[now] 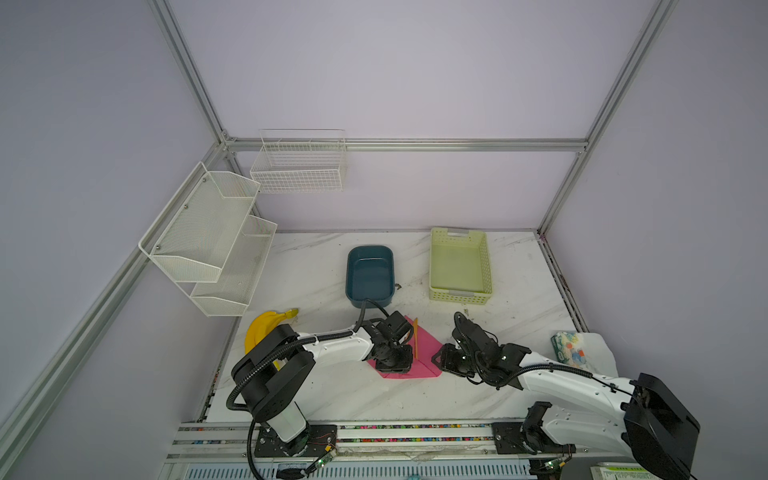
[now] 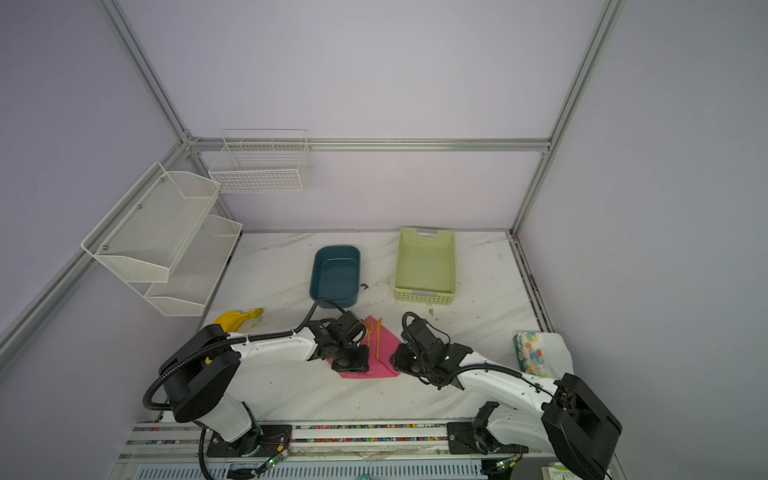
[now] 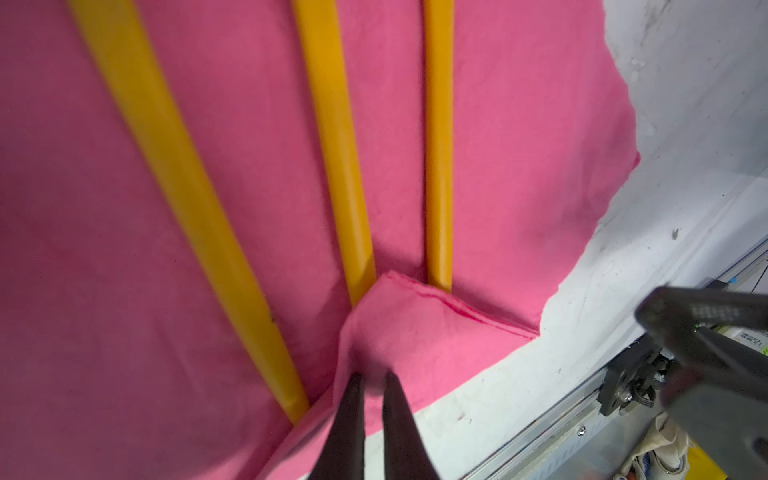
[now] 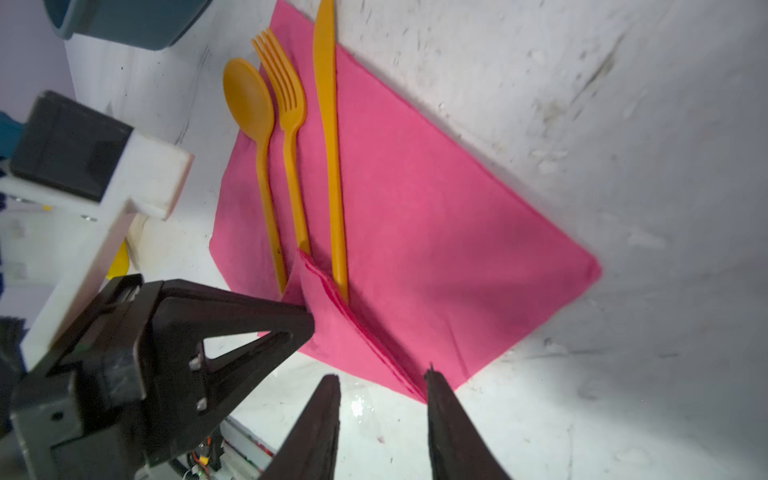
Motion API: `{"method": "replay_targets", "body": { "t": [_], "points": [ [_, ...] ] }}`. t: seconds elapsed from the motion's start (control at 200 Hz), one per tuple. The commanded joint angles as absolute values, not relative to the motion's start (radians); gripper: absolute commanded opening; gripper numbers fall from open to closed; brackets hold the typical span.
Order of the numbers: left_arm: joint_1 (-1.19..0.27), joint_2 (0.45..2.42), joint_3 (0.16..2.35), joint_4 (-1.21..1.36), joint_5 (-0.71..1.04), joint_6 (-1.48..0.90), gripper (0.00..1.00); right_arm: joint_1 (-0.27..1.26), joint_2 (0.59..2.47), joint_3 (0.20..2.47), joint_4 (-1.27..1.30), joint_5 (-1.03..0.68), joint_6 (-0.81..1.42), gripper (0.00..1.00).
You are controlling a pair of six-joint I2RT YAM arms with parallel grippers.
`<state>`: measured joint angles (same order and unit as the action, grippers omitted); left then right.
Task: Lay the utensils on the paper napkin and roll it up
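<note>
No legible txt; tissue packet (image 1: pixel 568 352) label, corner box (image 1: pixel 619 472) print too blurry

Soft, even light; faint shadows; wrist views blurred close up (left worse).

The left arm (image 1: pixel 336 349), white-shelled with black joints, reaches low across the table with its wrist bent down. The black two-fingered left gripper (image 3: pixel 372 376) has its slim fingers (image 3: pixel 353 415) pressed nearly together, pinching a raised fold of the thin pink paper napkin (image 3: pixel 415 332). The matching right arm (image 1: pixel 561 380) stretches in from the other side, and the black right gripper (image 4: pixel 382 376) sits low just beside it, jaws standing apart.
</note>
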<state>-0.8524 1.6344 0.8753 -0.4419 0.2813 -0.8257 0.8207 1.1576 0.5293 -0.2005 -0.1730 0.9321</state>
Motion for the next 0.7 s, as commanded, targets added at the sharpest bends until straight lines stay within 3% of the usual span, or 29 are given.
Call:
{"method": "replay_targets", "body": {
  "t": [0.0, 0.135, 0.26, 0.35, 0.595, 0.695],
  "points": [
    [-0.853, 1.629, 0.962, -0.430, 0.269, -0.815, 0.12, 0.782, 1.167, 0.548, -0.255, -0.173, 0.892, 0.40],
    [-0.853, 1.629, 0.959, -0.431, 0.272, -0.816, 0.12, 0.733, 1.194, 0.554, -0.288, -0.161, 0.852, 0.42],
    [-0.854, 1.631, 0.955, -0.432, 0.273, -0.816, 0.12, 0.680, 1.215, 0.558, -0.290, -0.161, 0.816, 0.51],
    [-0.853, 1.628, 0.954, -0.432, 0.278, -0.818, 0.13, 0.668, 1.226, 0.581, -0.284, -0.196, 0.780, 0.51],
    [-0.852, 1.625, 0.954, -0.433, 0.277, -0.817, 0.13, 0.684, 1.235, 0.557, -0.105, -0.474, 0.762, 0.24],
    [-0.852, 1.625, 0.950, -0.434, 0.278, -0.820, 0.13, 0.722, 1.266, 0.529, -0.014, -0.526, 0.805, 0.18]
  ]
}}
